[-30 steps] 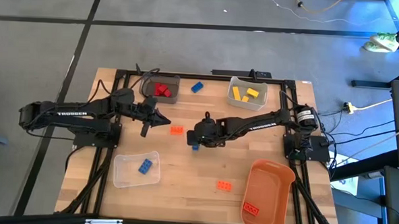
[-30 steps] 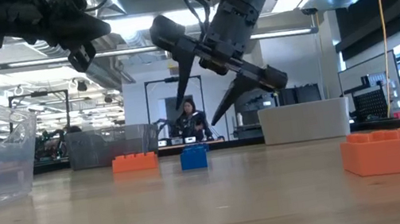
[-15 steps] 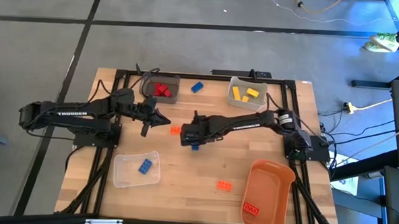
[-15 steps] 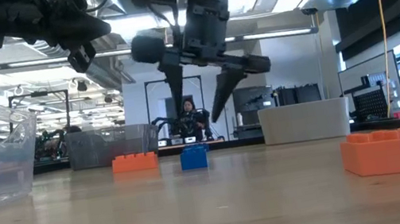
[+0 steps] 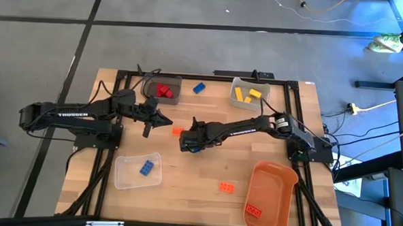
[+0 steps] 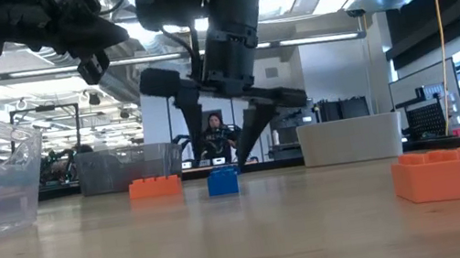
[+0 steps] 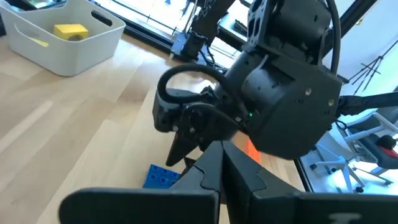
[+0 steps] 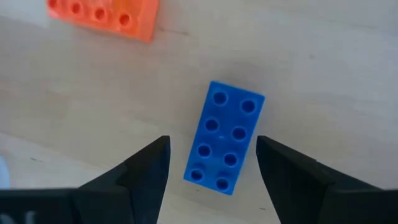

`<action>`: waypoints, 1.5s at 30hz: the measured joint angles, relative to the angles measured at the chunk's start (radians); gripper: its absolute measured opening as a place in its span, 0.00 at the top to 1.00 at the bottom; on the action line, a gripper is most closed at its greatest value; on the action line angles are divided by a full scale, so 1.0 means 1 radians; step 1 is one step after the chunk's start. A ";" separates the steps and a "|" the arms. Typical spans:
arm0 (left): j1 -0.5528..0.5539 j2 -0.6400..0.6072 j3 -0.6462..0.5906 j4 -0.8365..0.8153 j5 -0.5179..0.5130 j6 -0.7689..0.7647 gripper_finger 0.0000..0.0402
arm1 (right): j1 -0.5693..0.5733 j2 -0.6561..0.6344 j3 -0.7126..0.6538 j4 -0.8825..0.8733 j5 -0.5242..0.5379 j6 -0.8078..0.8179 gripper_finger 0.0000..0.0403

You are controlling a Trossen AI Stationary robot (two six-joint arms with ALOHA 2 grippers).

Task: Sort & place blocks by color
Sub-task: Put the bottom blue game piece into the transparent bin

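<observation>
Blocks counted from above: three orange (image 5: 178, 131), three blue (image 8: 224, 137), two or three yellow (image 5: 245, 94), a red cluster (image 5: 163, 91) too merged to count. Mid-worktop, the right pincer (image 8: 211, 163) straddles one blue block, released; the left pincer (image 5: 168, 122) is clenched

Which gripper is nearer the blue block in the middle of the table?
Right. The right gripper hangs open directly over the blue block, one finger on either side. The left gripper, shut, waits off toward the table's left, beyond the orange block.
</observation>
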 joint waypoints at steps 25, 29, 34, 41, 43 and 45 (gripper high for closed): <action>0.000 0.000 0.000 0.000 -0.003 0.008 1.00 | 0.022 0.024 0.000 -0.251 -0.040 -0.315 0.65; 0.000 0.000 0.000 0.006 -0.009 0.008 1.00 | 0.033 -0.005 -0.021 -0.353 -0.019 -0.448 0.65; -0.001 0.000 0.000 0.030 -0.007 0.008 1.00 | 0.044 -0.178 -0.287 -0.237 -0.019 -0.499 0.65; -0.010 0.019 0.000 0.121 -0.182 0.036 0.99 | 0.047 -0.611 -0.805 0.178 -0.064 -0.496 0.65; -0.010 0.040 0.000 0.150 -0.225 0.072 0.97 | 0.047 -0.724 -0.908 0.294 -0.071 -0.486 0.65; -0.010 0.062 0.004 0.170 -0.251 0.086 0.92 | 0.047 -0.819 -0.988 0.411 -0.071 -0.495 0.65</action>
